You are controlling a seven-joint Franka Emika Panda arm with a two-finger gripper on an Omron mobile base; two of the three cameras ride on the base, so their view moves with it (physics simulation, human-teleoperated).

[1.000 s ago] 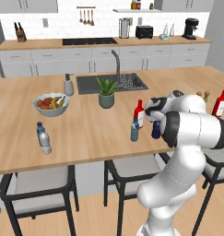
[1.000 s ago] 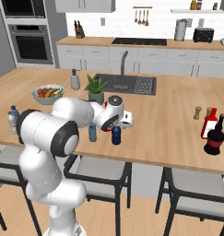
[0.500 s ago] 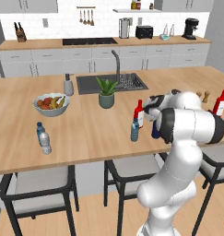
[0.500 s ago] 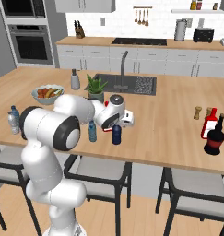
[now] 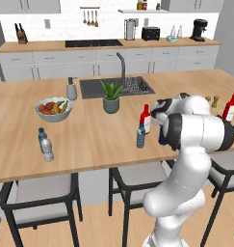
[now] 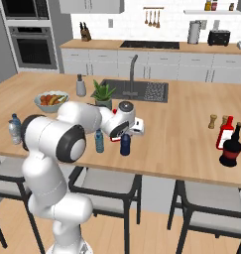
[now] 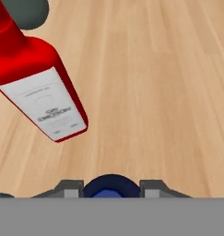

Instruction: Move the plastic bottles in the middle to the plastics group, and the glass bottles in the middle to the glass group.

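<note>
While clamped on navy bottle (image 7: 110,185), gripper (image 7: 110,188) sits beside red glass bottle (image 7: 37,83) on wooden island (image 7: 168,92).

A sink (image 5: 116,87) was set into the wooden island counter (image 5: 89,140). Just in front of the sink stood a potted plant (image 5: 110,96), and at the sink's left corner a grey soap dispenser (image 5: 71,89). Further left of the sink lay a fruit bowl (image 5: 53,109). Well to the right of the sink stood two small wooden shakers (image 6: 212,121). Behind the sink, on the back counter, were a toaster (image 5: 150,33), a paper towel roll, a coffee machine (image 5: 200,29) and a knife block (image 5: 21,34).
</note>
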